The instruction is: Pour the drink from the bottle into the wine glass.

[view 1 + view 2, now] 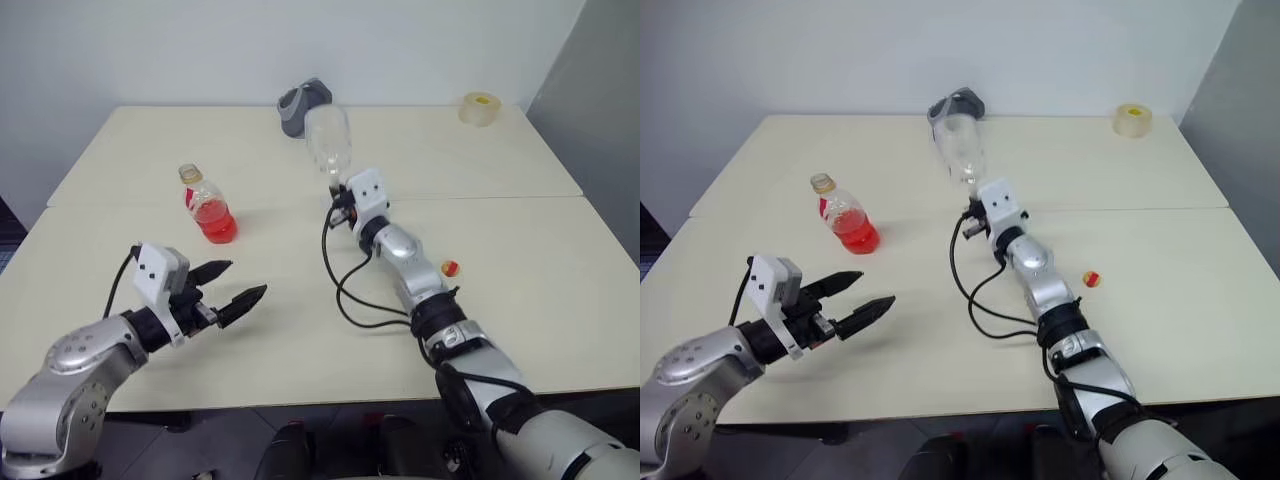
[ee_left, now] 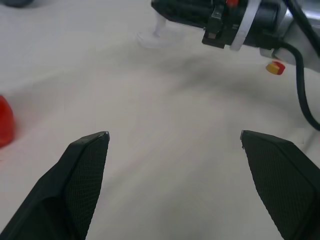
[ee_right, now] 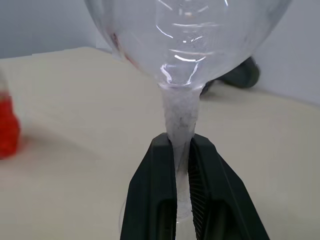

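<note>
**Bottle left of centre, nearest the empty left gripper**

Pale table against a white wall carries everything. Left of centre in the left eye view stands the bottle, upright, capped, the drink red in its lower half. It lies just above and right of the left gripper, whose fingers are spread with nothing between them. At upper centre the right gripper pinches the wine glass by its stem. A small red-and-yellow cap lies right of centre.
</note>
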`<state>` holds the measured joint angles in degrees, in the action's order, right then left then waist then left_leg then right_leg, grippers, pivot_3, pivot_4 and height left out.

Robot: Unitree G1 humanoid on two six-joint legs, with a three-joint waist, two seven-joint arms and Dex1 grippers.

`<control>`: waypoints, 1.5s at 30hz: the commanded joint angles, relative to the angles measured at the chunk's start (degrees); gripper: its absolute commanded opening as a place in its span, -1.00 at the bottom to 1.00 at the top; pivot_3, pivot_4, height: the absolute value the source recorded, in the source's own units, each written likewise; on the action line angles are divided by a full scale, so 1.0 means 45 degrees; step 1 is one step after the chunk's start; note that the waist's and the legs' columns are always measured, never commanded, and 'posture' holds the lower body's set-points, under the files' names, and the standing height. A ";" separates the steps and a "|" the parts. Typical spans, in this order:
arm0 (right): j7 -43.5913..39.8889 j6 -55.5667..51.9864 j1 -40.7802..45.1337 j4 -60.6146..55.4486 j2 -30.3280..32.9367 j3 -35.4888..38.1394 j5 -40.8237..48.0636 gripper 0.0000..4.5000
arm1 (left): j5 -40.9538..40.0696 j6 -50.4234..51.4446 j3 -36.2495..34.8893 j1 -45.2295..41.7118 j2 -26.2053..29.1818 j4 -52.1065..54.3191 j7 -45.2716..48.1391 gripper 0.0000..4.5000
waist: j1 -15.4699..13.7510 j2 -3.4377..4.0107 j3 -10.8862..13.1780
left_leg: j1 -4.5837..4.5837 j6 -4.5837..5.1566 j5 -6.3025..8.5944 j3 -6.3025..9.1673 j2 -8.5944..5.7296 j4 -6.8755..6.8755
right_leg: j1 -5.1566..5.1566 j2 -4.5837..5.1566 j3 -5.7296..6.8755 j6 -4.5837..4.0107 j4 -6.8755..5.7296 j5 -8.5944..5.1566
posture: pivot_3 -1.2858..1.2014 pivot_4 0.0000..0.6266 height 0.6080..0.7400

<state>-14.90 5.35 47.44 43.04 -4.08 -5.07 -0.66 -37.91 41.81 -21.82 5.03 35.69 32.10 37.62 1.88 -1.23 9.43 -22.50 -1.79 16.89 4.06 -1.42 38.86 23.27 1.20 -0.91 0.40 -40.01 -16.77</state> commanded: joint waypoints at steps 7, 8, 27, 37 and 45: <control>0.0483 0.1543 -0.1107 0.2016 -0.0648 -0.0177 -0.0339 -0.96 | -0.0447 -0.0222 -0.0529 0.0633 -0.0233 0.1208 -0.0958 1.00 | 0.0025 -0.0001 -0.0016 | 0.0041 -0.0003 -0.0002 -0.0013 0.0004 -0.0016 | -0.0020 -0.0009 -0.0008 -0.0005 -0.0002 0.0001 | 0.03 -0.52 1.00; 0.0586 0.1651 -0.1127 0.2201 -0.0668 -0.0166 -0.0368 -0.96 | -0.0477 -0.0208 -0.0516 0.0589 -0.0234 0.1210 -0.1023 1.00 | 0.0030 -0.0003 -0.0023 | 0.0055 -0.0002 -0.0001 -0.0017 0.0004 -0.0022 | -0.0026 -0.0010 -0.0011 -0.0005 -0.0002 0.0000 | 0.03 -0.52 1.00; -0.0700 0.0868 -0.1726 -0.0142 -0.0170 -0.0262 -0.0047 0.73 | -0.0300 -0.0583 -0.0069 -0.0191 0.0087 0.0109 -0.0941 1.00 | 0.0025 0.0019 -0.0020 | 0.0356 0.0040 0.0024 -0.0014 0.0016 -0.0203 | -0.0281 -0.0018 -0.0007 -0.0044 0.0104 -0.0027 | 0.03 -0.52 1.00; -0.3574 -0.2014 -0.5721 -0.7484 0.2159 -0.0913 0.1126 0.98 | 0.0137 -0.0879 -0.0414 -0.0560 0.0128 -0.0965 -0.1255 1.00 | -0.0034 0.0026 -0.0015 | 0.0344 0.0045 0.0028 -0.0008 0.0015 -0.0206 | -0.0290 -0.0013 -0.0004 -0.0039 0.0134 -0.0029 | 0.03 -0.52 1.00; -0.5613 -0.5420 -0.8090 -1.4105 0.4912 -0.0625 0.3799 0.98 | 0.1548 -0.2155 -0.0503 -0.1462 0.0003 -0.2733 -0.2091 1.00 | -0.0014 0.0037 -0.0001 | 0.0343 0.0045 0.0028 0.0002 0.0026 -0.0217 | -0.0287 -0.0020 0.0008 -0.0034 0.0141 -0.0032 | 0.03 -0.52 1.00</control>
<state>-38.48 -16.50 11.32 -13.96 17.83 -8.36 12.22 -33.06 34.94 -23.33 -0.27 35.75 20.41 29.79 1.81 -1.06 9.42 -20.95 -1.59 17.02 4.09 -1.30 37.86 21.98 1.10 -0.85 0.24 -39.39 -16.91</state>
